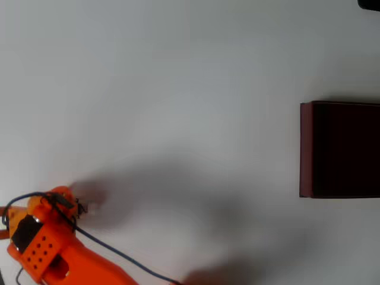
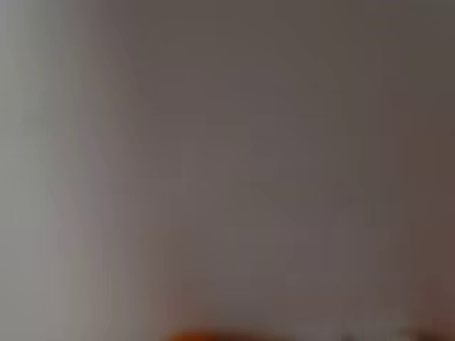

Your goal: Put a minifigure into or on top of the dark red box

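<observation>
The dark red box [image 1: 306, 148] lies at the right edge of the overhead view, with maroon walls and an almost black inside, partly cut off by the frame. My orange arm comes in from the bottom left, far from the box. Its gripper [image 1: 72, 202] sits low over the white table. A tiny pale speck with dark marks [image 1: 82, 208] shows right at the gripper's tip; it may be the minifigure, but it is too small to be sure. The jaws are hidden under the arm's head. The wrist view is a grey blur with an orange sliver [image 2: 202, 335] at the bottom.
The white table [image 1: 178, 89] stretches bare between arm and box. A blue cable [image 1: 119, 254] trails from the arm toward the bottom edge. A dark object [image 1: 371, 3] sits in the top right corner.
</observation>
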### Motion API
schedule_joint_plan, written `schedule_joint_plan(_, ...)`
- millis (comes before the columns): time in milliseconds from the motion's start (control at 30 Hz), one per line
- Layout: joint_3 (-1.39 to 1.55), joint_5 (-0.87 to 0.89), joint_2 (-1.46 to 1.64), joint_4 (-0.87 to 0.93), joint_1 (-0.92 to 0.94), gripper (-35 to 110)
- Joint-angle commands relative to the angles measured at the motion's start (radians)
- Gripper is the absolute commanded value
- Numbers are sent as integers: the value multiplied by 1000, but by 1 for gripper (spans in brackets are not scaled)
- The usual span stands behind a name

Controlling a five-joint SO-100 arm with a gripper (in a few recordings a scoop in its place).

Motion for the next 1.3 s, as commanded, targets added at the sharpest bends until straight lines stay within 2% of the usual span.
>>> schedule_joint_plan(0, 28, 8, 54, 0, -18, 22)
schedule_joint_plan(267, 92, 15, 101, -12, -23, 21)
schedule_joint_plan(333, 109, 15, 110, -17, -20, 18)
schedule_joint_plan(500, 124, 8, 121, -31, -18, 0)
schedule_joint_plan(833, 127, 17, 129, -29, -21, 0)
schedule_joint_plan(900, 94, 3, 146, 29, -21, 0)
schedule_joint_plan(1133, -143, -183, 256, 410, 71, 0)
schedule_joint_plan(1267, -169, -295, 364, 491, 163, 0)
